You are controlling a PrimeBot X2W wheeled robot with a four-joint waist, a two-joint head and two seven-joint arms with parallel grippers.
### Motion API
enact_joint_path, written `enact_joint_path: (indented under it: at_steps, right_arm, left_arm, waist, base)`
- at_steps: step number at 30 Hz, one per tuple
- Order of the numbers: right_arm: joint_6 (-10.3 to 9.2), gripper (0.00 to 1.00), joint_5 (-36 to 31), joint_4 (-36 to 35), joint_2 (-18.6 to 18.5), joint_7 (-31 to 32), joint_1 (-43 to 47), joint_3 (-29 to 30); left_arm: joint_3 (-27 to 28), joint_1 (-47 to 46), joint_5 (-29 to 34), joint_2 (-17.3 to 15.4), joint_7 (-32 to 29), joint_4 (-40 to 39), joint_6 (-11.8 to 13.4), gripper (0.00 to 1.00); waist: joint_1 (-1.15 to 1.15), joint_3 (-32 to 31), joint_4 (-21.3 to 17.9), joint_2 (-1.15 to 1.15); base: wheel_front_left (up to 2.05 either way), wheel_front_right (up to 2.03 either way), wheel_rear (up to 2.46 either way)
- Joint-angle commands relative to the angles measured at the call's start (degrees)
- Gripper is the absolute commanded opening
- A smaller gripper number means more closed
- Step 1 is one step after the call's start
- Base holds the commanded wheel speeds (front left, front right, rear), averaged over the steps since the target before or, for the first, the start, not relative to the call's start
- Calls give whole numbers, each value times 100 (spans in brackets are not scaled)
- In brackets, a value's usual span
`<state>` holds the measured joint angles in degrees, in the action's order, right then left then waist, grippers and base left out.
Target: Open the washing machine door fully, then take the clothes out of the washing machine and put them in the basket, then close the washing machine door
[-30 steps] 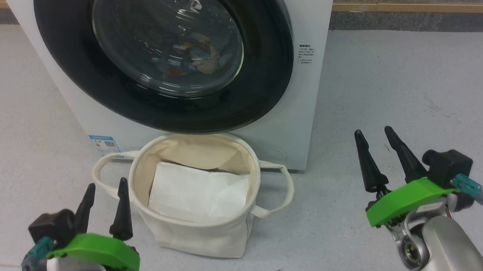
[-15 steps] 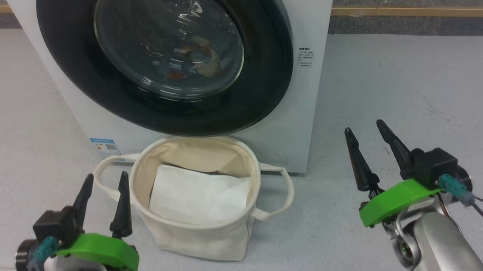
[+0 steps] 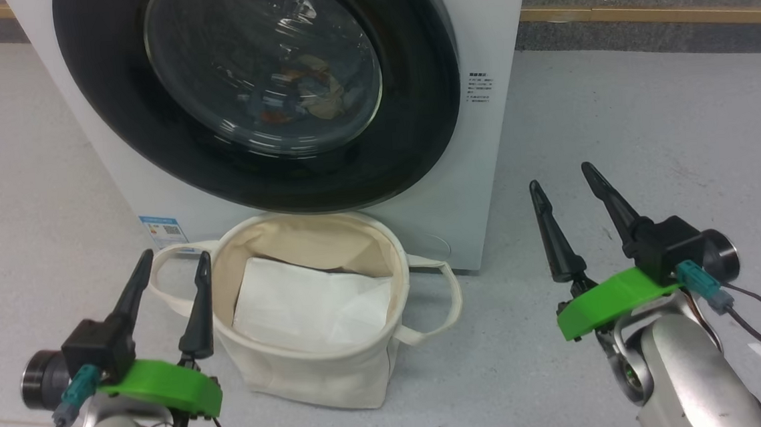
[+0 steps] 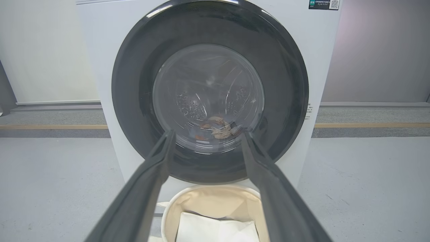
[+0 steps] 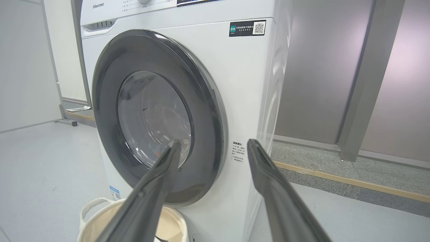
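Black-rimmed washing machine door (image 3: 264,81) looks shut on the washing machine (image 3: 475,33), with the clothes (image 3: 309,101) behind its glass. Right gripper (image 3: 559,175) is nearer the door's right edge, which lies ahead and left of its jaws, well apart. Left gripper (image 3: 176,254) is near the basket (image 3: 396,252). Both jaws wide, empty. Step 1 not started.

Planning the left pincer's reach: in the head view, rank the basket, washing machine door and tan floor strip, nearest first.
1. basket, just right of the left pincer.
2. washing machine door, ahead, above the basket.
3. tan floor strip, far right, farthest back.
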<state>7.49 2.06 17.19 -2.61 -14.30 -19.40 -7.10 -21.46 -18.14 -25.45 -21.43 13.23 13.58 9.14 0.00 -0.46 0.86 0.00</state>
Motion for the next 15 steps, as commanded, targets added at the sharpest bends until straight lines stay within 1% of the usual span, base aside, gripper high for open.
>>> enact_joint_path:
  at_steps: [1, 9, 15]
  right_arm:
    - [0, 100, -12, -182, -27, -70, -269, -121]
    - [0, 100, 532, 29, -27, -70, -242, -61]
    - [0, 100, 608, 96, -27, -70, -270, -82]
  left_arm:
    - [257, -347, 25, -224, 60, -172, 42, 100]
    - [375, -309, -156, -184, 71, -161, 87, 100]
    - [352, -288, -201, -176, 74, -167, 70, 100]
  waist:
    - [0, 2, -3, 0]
    - [0, 4, -6, 0]
    - [0, 15, -13, 0]
  base:
    - [0, 0, 0]
    - [0, 0, 0]
    - [0, 0, 0]
